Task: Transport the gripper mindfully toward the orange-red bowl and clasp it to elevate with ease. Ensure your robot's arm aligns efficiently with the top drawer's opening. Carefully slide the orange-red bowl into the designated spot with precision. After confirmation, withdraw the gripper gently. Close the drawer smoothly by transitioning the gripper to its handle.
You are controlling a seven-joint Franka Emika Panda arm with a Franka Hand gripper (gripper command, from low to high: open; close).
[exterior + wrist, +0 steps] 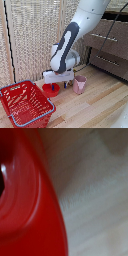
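Observation:
The orange-red bowl (50, 90) sits on the light wooden floor, between the red basket and the pink cup. The robot's arm (70, 40) reaches down from the upper right of the exterior view. Its white gripper (56, 85) hangs right over the bowl's rim on the cup side. The fingers are spread wide open. In the wrist view the glossy bowl (27, 203) fills one side at very close range and no finger shows. The top drawer (107, 31) with its silver handle (104, 36) is at the exterior view's right.
A big red mesh basket (24, 103) with a blue rim stands close beside the bowl at the exterior view's left. A pink cup (79, 84) stands just on the bowl's other side. A lower drawer (109, 61) sits under the top one. A slatted screen (30, 35) forms the back.

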